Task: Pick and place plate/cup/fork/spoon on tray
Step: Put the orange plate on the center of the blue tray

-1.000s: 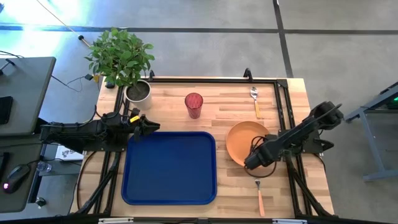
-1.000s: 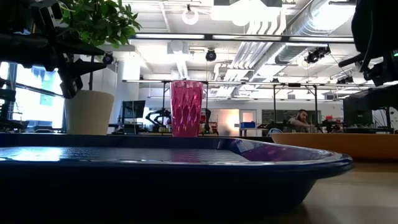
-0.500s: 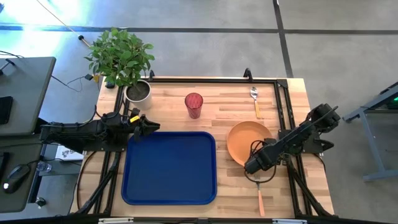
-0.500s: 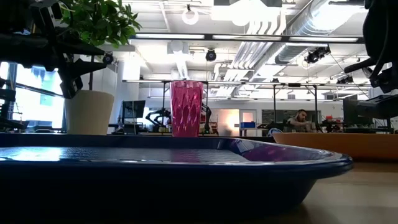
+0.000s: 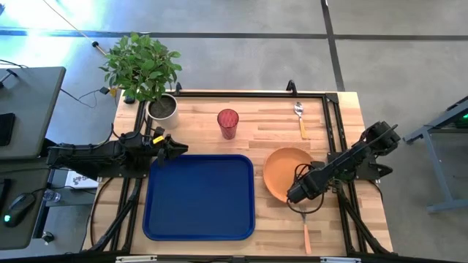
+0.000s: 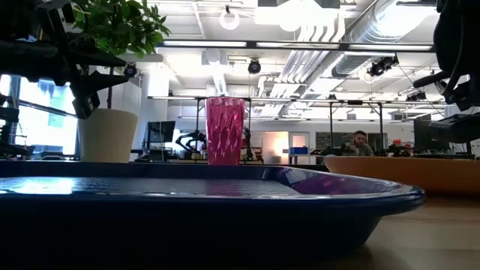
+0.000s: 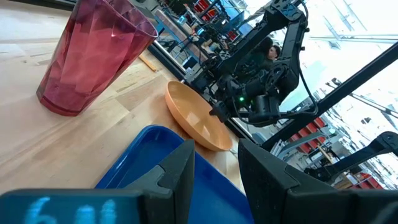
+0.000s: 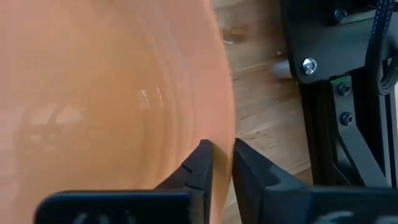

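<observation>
Fork [image 5: 305, 231]: nearest table [image 5: 278, 120] edge, right.
Right hand [image 5: 298, 193]: narrow, pinching the plate [image 5: 285, 174] rim.
Tray [image 5: 199, 196]: just left of plate.
Left hand [image 5: 175, 147]: narrowly parted, at tray's far-left corner.
Cup [image 5: 227, 123], spoon [image 5: 300, 117]: farther back.
Room: plant pot [image 5: 162, 108]; open workshop behind.

Potted plant [image 5: 150, 77] at table corner [image 5: 128, 102]

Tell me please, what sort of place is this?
Probably a robotics lab or workshop. Exposed pipes and ducts run under the ceiling, a person sits among workbenches in the background, and the wooden table sits in a black metal frame on a concrete floor.
</observation>
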Motion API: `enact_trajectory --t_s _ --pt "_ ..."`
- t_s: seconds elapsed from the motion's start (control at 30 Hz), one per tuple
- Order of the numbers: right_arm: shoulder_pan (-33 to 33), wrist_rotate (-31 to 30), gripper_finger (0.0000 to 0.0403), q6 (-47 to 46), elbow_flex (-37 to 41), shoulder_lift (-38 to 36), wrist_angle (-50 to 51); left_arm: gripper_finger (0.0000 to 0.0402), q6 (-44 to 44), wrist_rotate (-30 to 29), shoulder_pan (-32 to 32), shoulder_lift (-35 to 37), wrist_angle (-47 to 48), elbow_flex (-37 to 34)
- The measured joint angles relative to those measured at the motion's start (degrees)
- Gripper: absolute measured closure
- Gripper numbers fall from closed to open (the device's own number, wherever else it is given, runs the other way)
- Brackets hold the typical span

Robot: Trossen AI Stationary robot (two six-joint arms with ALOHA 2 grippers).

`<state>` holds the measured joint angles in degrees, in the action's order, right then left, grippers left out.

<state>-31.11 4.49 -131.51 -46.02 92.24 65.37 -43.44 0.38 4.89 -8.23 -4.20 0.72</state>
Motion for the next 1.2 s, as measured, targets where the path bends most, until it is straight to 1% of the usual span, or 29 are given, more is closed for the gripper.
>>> enact_trajectory --t_s 0.1,0.47,0.77,1.2 --pt "0.5 0.0 0.0386 0.0 -0.1 -0.1 0.0 0.0287 0.0 0.0 0.0 0.0 0.0 0.0" --pt "4.7 -0.1 0.0391 0.9 -0.1 -0.1 -0.1 0.0287 0.0 0.0 0.0 0.0 0.0 0.0" --pt "6.2 -0.4 0.0401 1.6 -0.1 -0.2 -0.2 0.0287 0.1 0.0 0.0 0.0 0.0 0.0" --pt "6.5 -1.2 0.0402 2.1 0.1 -6.1 -0.9 0.0287 0.1 0.0 0.0 0.0 0.1 0.0"
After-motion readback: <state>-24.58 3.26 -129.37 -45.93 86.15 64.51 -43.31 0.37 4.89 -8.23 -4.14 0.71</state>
